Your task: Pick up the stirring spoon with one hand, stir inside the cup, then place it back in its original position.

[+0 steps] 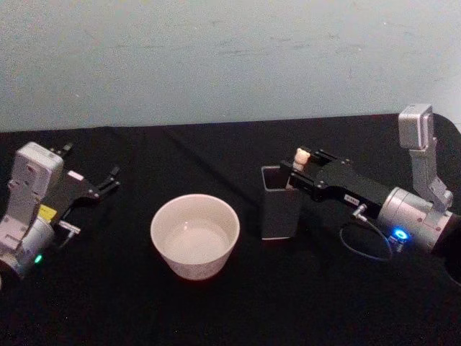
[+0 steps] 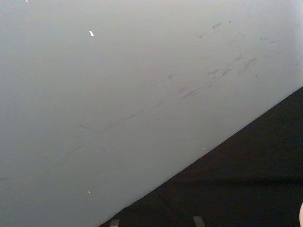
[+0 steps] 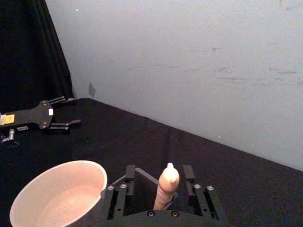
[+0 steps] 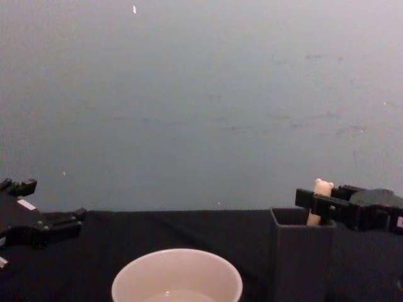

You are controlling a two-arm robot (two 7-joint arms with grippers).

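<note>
The stirring spoon [image 1: 302, 155] stands upright in the dark grey square holder [image 1: 279, 213], its beige bear-head handle [image 3: 168, 182] sticking out above the rim. My right gripper [image 1: 297, 163] reaches in from the right at the holder's top. It is open, with a finger on each side of the handle and a gap visible in the right wrist view. The cream cup [image 1: 194, 234] sits just left of the holder and apart from it, with nothing in it but a pale bottom. My left gripper [image 1: 108, 180] rests open at the far left of the table.
A black cloth [image 1: 238, 310] covers the table, and a pale grey-blue wall [image 1: 230, 58] rises right behind it. A thin cable loop [image 1: 364, 241] hangs from my right wrist. Bare cloth lies between the cup and my left gripper.
</note>
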